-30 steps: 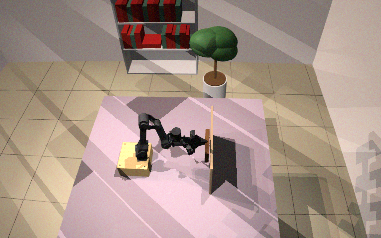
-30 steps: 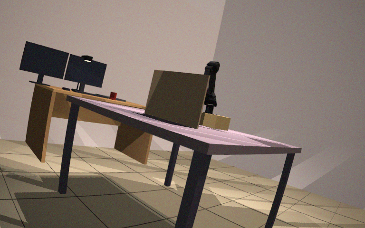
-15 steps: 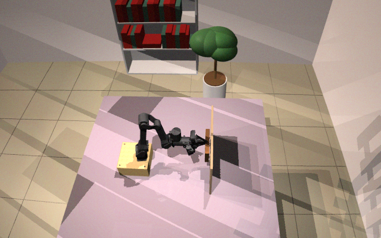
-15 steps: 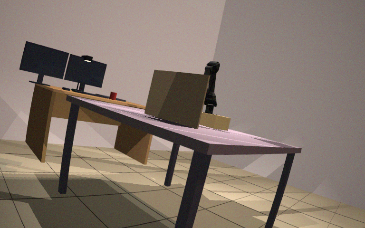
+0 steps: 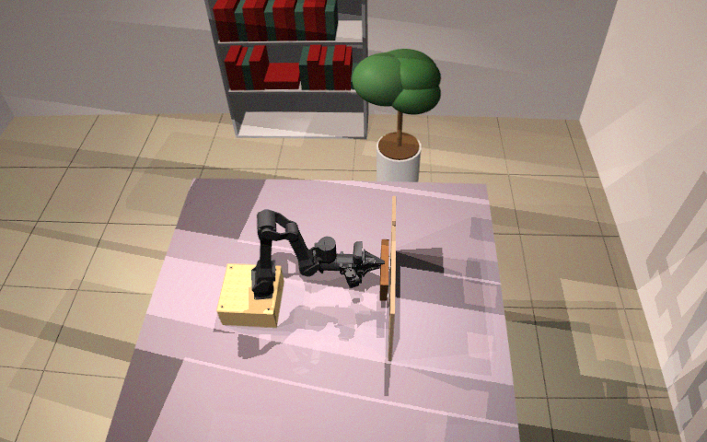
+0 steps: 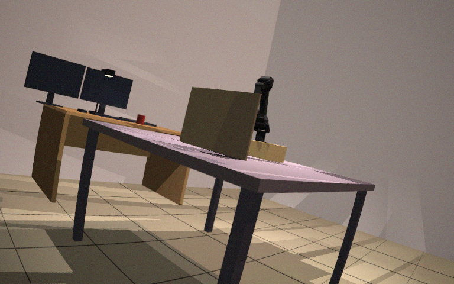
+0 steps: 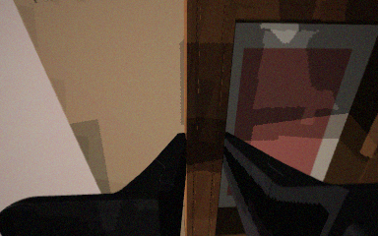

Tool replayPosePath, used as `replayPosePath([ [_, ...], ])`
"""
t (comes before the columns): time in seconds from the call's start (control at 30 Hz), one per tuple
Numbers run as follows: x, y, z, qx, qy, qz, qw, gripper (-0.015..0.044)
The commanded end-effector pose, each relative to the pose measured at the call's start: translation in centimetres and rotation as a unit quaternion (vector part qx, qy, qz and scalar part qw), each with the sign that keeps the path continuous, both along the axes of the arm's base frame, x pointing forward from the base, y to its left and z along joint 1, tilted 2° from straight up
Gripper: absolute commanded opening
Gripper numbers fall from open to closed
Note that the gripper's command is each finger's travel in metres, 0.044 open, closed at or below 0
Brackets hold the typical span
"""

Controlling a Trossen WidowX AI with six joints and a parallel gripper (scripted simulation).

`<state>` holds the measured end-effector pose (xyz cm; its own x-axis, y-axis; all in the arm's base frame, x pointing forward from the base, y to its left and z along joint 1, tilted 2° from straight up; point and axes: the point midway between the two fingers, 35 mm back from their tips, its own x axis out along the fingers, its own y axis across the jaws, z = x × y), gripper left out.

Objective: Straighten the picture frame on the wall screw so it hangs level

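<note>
The brown picture frame (image 5: 384,281) (image 7: 204,187) has a grey mat and a dark red picture. In the top view it is seen nearly edge-on from above, on the arm's side of the upright board. My gripper (image 5: 383,261) (image 7: 202,140) is shut on one bar of the frame, one finger on each side of the bar in the wrist view. The exterior view shows only the back of the board, so the frame and the fingertips are hidden there. The screw and the notched strip are hidden. I cannot tell the frame's tilt from these views.
The upright tan board (image 5: 393,296) (image 6: 217,120) (image 7: 123,74) stands on the pink table (image 5: 312,396) (image 6: 284,174). The arm stands on a yellow block (image 5: 245,318) (image 6: 268,151). A potted plant (image 5: 399,80) and a bookshelf are beyond the table, and a desk (image 6: 49,150) with monitors is behind it.
</note>
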<state>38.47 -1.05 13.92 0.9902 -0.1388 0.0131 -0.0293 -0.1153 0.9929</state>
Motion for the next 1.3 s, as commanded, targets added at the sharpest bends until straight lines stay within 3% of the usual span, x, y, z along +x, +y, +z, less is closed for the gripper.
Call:
replayPosePath([
  [0.0, 0.05, -0.02, 0.58, 0.002, -0.009, -0.002, 1.0, 0.0],
  [1.27, 0.12, 0.44, 0.5, 0.002, -0.009, -0.002, 1.0, 0.0],
])
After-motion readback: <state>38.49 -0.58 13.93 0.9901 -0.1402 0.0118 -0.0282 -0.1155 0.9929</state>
